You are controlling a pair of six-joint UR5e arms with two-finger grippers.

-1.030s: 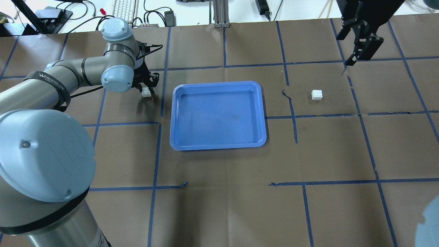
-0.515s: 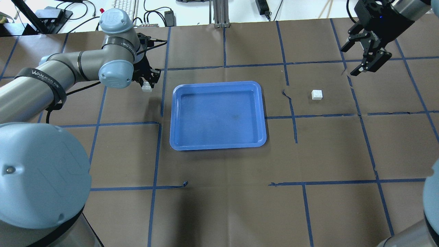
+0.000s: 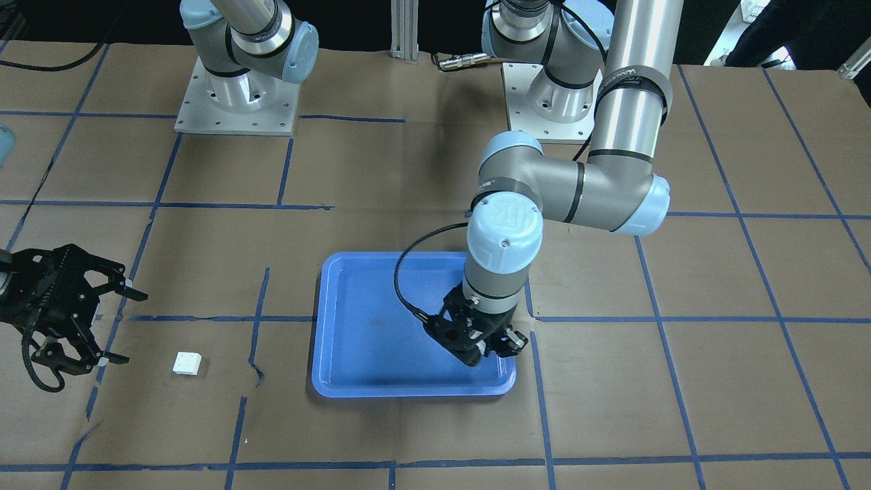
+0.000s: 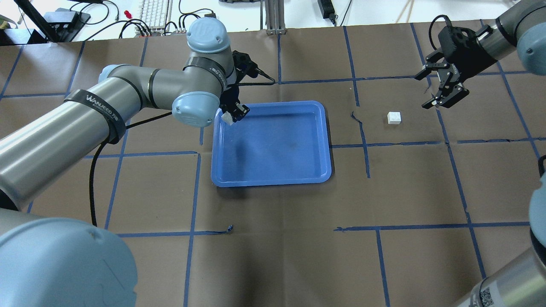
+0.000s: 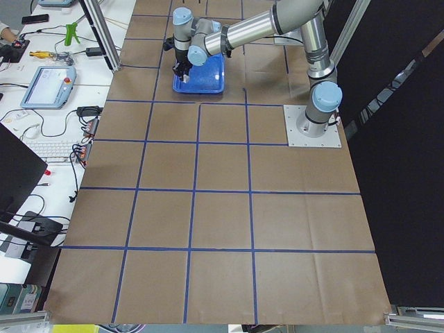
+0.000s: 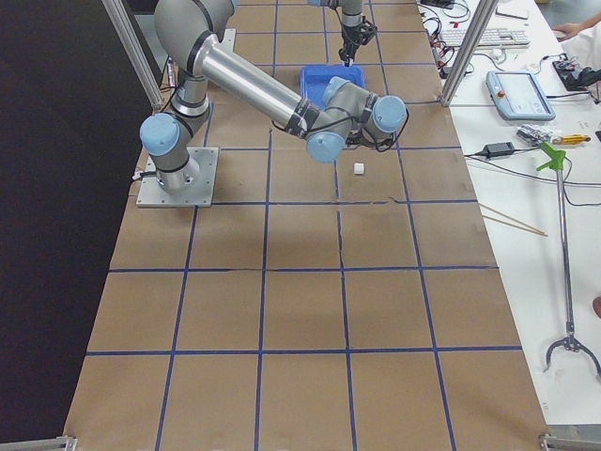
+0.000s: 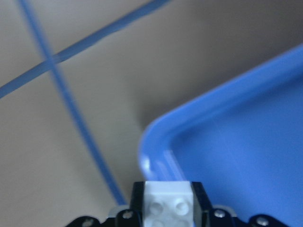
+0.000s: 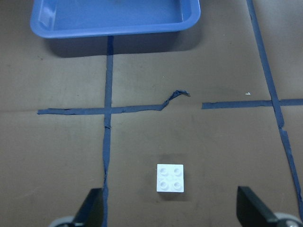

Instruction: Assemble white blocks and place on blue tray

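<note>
White plastic pieces were not yet joined: one white block (image 7: 168, 206) was clamped in the left gripper (image 4: 235, 113) over a corner of the blue tray (image 4: 271, 183); the other white block (image 4: 394, 117) lay on the worktop (image 4: 277, 256) near the right gripper (image 4: 423, 92), jaws apart.

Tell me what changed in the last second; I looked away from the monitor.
The left claw, shut on a white block, carried it rightward from beside the blue tray to over its far-left corner. The right claw, open, swung closer to the other white block. Tray and that block stayed put.
</note>
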